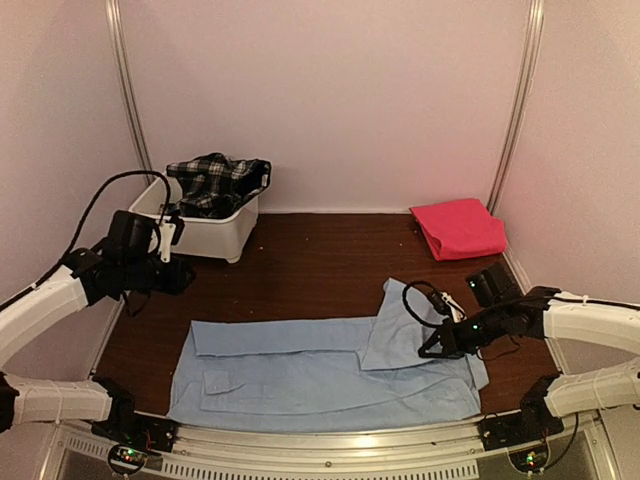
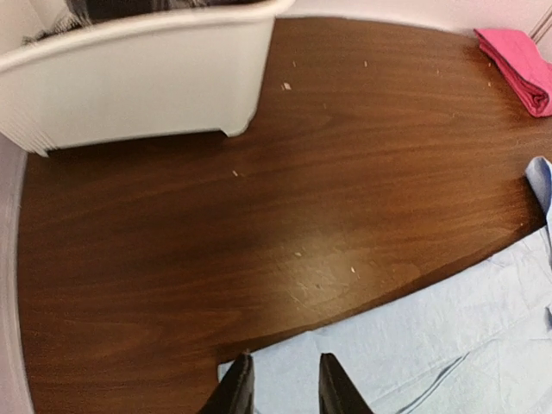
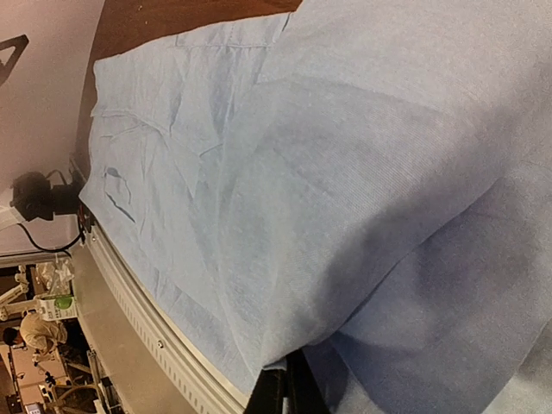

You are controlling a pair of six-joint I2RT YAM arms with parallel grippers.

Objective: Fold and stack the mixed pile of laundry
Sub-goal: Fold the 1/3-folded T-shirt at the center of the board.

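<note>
Tension matters: right tool (image 1: 427, 351), pinched shut on the light blue shirt (image 1: 300, 380), should draw its fold flat; left tool (image 2: 286, 366), slightly parted, holds nothing.

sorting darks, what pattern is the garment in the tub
Black-and-white plaid garment, best in top external view.

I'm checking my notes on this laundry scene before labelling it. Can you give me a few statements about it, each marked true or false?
1. The plaid garment lies in the white tub. True.
2. The pink-red cloth lies on the light blue shirt. False: it lies apart from it, further back on the right.
3. The right gripper is shut on the light blue shirt. True.
4. The left gripper holds the plaid garment. False: it is open and empty.
</note>
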